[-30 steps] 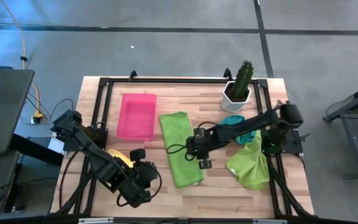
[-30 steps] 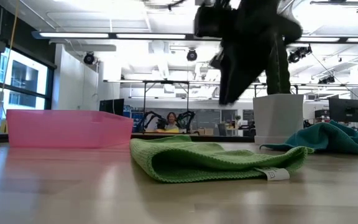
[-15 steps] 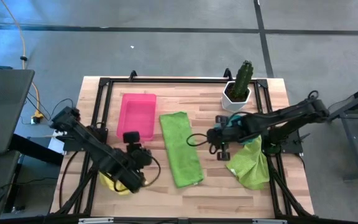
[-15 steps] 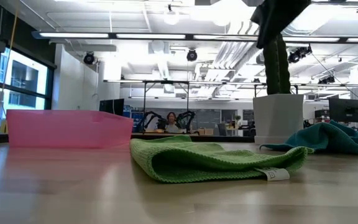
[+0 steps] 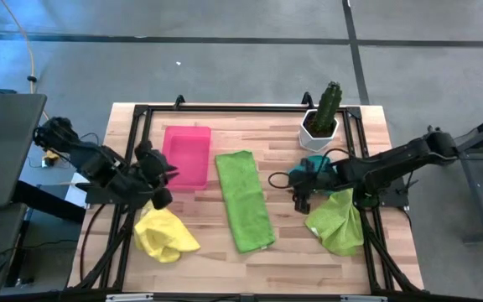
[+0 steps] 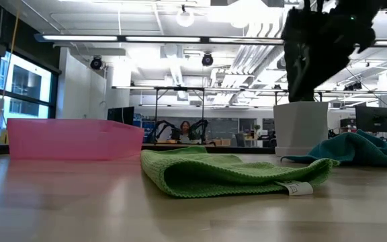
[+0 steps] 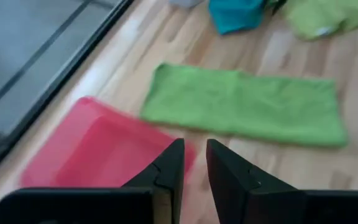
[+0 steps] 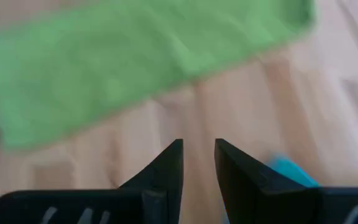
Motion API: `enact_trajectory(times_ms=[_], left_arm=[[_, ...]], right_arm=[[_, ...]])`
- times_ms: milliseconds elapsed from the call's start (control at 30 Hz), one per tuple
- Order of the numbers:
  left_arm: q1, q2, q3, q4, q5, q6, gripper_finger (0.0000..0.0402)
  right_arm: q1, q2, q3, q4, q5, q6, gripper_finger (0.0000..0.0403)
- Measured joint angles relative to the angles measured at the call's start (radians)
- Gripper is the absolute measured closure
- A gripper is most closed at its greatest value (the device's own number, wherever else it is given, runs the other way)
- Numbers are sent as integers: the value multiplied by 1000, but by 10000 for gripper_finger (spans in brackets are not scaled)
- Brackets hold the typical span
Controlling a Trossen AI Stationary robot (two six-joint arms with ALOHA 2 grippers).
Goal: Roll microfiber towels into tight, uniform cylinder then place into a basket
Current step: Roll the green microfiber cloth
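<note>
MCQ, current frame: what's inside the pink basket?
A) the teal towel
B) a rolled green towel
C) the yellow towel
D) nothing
D: in the high view the pink basket shows only its bare floor; the yellow towel lies crumpled on the table nearer the front edge, the teal towel sits by the cactus pot, and the long green towel lies flat beside the basket, unrolled.

You had pink basket [image 5: 184, 156] empty, upright. Long green towel [image 5: 244, 200] lay flat, folded, just right of basket. Yellow towel [image 5: 164, 234] crumpled, near basket's front. Teal towel [image 5: 319, 164] and lime towel [image 5: 338, 221] bunched farther right of basket.
</note>
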State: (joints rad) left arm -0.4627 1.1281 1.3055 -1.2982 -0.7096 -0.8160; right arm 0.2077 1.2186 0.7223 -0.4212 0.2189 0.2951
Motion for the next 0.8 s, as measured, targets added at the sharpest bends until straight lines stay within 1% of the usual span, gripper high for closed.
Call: enact_trajectory(times_ms=[67, 133, 200, 267, 333, 433, 533, 600, 633, 733, 767, 800], left_arm=[[1, -31, -103, 143, 2, 52, 338], [-2, -25, -204, 314, 8, 114, 331], [-2, -8, -290, 511, 26, 200, 320], [-4, 26, -366, 705, 60, 285, 307], [-3, 76, -424, 889, 106, 351, 293], [-3, 168, -466, 1088, 151, 439, 275], [-2, 274, -475, 1177, 138, 527, 265], [3, 358, -471, 1260, 120, 578, 264], [6, 389, -474, 1273, 113, 603, 264], [13, 507, -465, 1397, 121, 666, 267], [13, 527, -472, 1402, 122, 669, 267], [12, 559, -469, 1442, 125, 664, 268]], right_arm=[[4, 0, -65, 186, -63, -49, 320], [11, 10, -121, 376, -120, -106, 320], [18, 18, -165, 511, -156, -158, 320], [27, 25, -197, 604, -169, -207, 320], [34, 31, -212, 637, -167, -223, 320], [47, 51, -215, 644, -163, -208, 320], [68, 108, -207, 688, -168, -202, 310], [83, 157, -194, 718, -167, -202, 298], [87, 184, -189, 736, -159, -196, 292], [98, 238, -173, 730, -149, -107, 281], [98, 252, -166, 732, -154, -73, 280], [99, 255, -164, 732, -169, -39, 279]])
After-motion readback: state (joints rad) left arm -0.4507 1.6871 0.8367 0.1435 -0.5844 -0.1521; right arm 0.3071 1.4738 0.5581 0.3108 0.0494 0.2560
